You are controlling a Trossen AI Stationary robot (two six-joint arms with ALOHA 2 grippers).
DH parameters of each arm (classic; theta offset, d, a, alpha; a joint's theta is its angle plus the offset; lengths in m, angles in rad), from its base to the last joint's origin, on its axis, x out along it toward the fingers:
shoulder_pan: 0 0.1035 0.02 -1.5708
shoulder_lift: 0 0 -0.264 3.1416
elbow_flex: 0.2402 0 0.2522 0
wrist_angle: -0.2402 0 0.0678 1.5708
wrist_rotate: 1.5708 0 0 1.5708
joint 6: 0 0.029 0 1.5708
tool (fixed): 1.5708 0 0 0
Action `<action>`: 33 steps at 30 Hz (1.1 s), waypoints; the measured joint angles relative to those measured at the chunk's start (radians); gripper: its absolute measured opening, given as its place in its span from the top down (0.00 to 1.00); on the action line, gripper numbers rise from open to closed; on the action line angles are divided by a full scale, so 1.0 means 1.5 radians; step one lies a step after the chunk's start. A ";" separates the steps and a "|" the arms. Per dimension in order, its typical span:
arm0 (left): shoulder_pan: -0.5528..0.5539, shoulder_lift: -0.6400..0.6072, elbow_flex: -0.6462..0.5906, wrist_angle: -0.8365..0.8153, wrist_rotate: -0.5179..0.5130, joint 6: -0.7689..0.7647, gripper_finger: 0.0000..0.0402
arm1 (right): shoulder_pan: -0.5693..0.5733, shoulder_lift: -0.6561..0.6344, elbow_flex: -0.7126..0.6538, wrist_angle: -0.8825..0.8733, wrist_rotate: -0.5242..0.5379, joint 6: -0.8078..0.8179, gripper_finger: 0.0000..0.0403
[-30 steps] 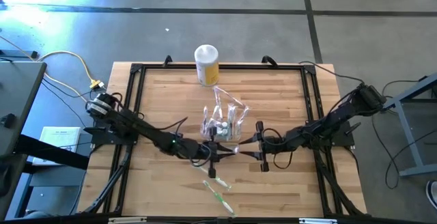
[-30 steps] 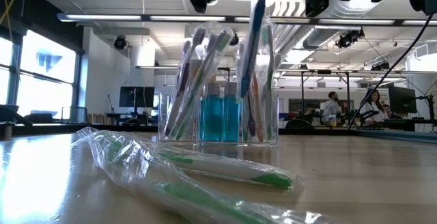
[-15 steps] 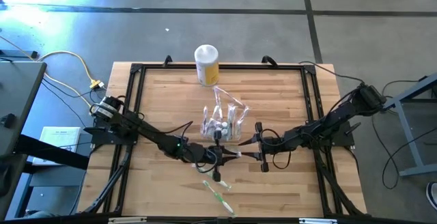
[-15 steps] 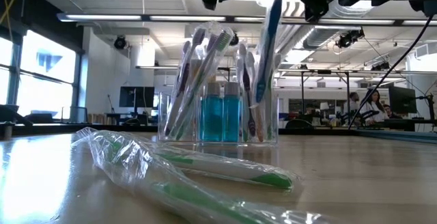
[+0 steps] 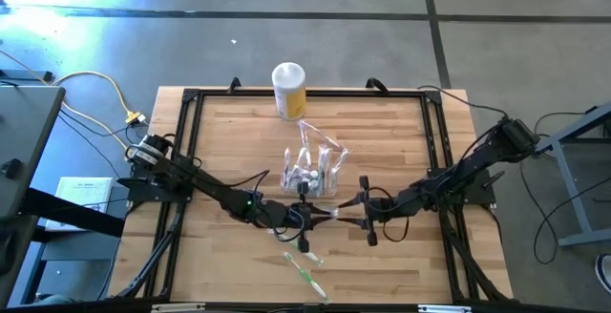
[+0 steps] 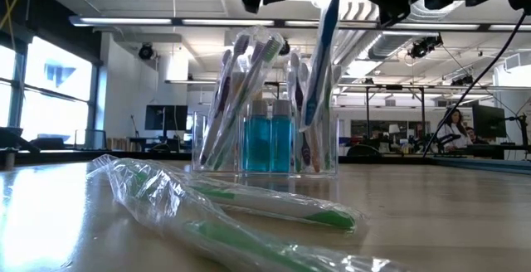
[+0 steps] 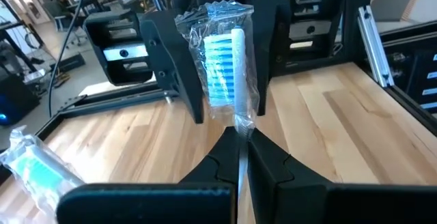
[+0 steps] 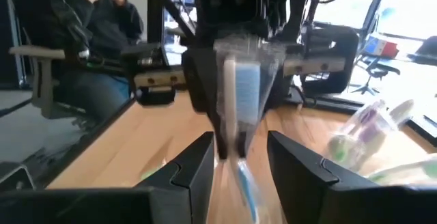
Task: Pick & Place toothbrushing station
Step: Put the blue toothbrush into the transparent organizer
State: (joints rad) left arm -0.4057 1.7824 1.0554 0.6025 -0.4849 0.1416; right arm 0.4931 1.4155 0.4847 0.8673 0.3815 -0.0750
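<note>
**benchwatcher:** So where's the toothbrushing station [image 5: 310,177] sitting? From above, the clear holder is about mid-table on the wooden table [image 5: 382,132], with wrapped brushes poking out of it. The low view shows it upright [image 6: 265,139], with blue liquid bottles [image 6: 267,143] in the middle compartment and brushes leaning in the side ones.

**armfan22:** Yep. The yellow canister [image 5: 288,90] with the white lid stands well apart from it, up at the far edge. Both arms meet just in front of the station, on the near side.

**benchwatcher:** What are the grippers doing?

**armfan22:** The left gripper [image 5: 304,219] has its fingers squeezed together on a wrapped blue toothbrush [image 7: 229,63]. Its wrist view shows the brush's thin end pinched between the two dark fingers [image 7: 273,169], with the bristle end sticking out in crinkly plastic. In the low view that brush [image 6: 322,48] hangs tilted above the station's right side.

**benchwatcher:** And the right gripper [image 5: 366,219]?

**armfan22:** It's facing the left one, close by. Its fingers [image 8: 198,166] stand apart either side of the same wrapped brush [image 8: 240,91] in its wrist view, but it's blurry, so I can't tell if they touch it.

**benchwatcher:** Anything else on the table?

**armfan22:** A couple of wrapped green toothbrushes [image 5: 305,265] lying flat near the front edge. A seated person [image 8: 89,39] shows behind the table.
</note>
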 joint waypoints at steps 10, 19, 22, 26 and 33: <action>0.005 0.012 -0.001 0.026 -0.020 -0.005 1.00 | -0.023 0.000 0.000 0.031 -0.045 0.000 0.68; 0.017 0.026 0.000 0.043 -0.015 -0.015 1.00 | -0.025 -0.001 0.011 0.025 -0.049 0.000 0.68; 0.017 0.026 -0.001 0.044 -0.015 -0.014 1.00 | -0.025 -0.001 0.011 0.017 -0.049 0.000 0.68; 0.017 0.026 -0.001 0.054 -0.015 -0.014 1.00 | -0.025 -0.001 0.012 0.009 -0.049 0.000 0.69; 0.017 0.026 -0.001 0.051 -0.013 -0.010 0.99 | -0.026 -0.001 0.012 -0.002 -0.046 -0.021 0.82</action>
State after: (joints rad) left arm -0.3801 1.8221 1.0546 0.6787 -0.5048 0.1268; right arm 0.4545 1.4143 0.5026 0.8645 0.3131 -0.1062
